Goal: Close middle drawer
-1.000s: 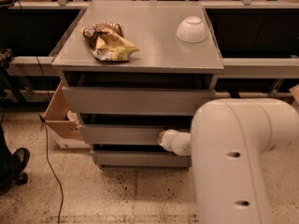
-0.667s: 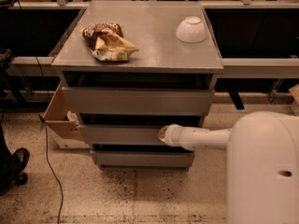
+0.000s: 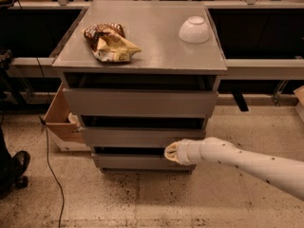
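Pushing phase: approach judged done; contact w/ the front not confirmed.
Middle drawer (image 3: 142, 137): 2nd of three in the cabinet (image 3: 156, 46), pulled out a little, dark gap seen above its front.
Gripper (image 3: 172, 153): held at 5 o'clock of that front, by its lower edge; arm is brought in from 4 o'clock.
Grip state: closed.
Next move: tip to be raised slightly toward 12, set on the front, then pushed straight in till flush.
Cabinet top: snack bag (image 3: 110, 42) at 10 o'clock, bowl (image 3: 194, 30) at 2; not involved.

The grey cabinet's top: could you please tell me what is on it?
A crumpled snack bag lies at left, an upside-down white bowl at right; anything beneath the bowl is hidden. The claw is lower down, by the middle drawer.
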Action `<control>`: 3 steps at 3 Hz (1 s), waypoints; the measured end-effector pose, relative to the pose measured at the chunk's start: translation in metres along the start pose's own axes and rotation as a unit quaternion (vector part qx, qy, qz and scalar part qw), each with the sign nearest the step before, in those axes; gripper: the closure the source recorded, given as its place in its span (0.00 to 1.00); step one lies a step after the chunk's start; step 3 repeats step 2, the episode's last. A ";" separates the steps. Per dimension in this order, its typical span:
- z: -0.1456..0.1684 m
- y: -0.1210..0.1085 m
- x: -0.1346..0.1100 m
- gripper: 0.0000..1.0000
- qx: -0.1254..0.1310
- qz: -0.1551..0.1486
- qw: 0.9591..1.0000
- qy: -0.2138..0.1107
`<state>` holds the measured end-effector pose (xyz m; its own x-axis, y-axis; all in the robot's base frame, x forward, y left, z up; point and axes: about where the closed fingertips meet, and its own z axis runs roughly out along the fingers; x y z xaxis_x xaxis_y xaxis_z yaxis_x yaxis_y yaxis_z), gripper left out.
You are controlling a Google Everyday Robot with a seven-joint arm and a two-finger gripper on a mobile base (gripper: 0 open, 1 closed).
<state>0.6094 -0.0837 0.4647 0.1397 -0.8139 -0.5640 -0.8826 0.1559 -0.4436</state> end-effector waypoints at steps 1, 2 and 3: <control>-0.066 0.061 -0.021 1.00 -0.061 0.050 0.996 -0.032; -0.097 0.088 0.001 0.81 -0.082 0.081 0.993 -0.024; -0.097 0.088 0.001 0.81 -0.082 0.081 0.993 -0.024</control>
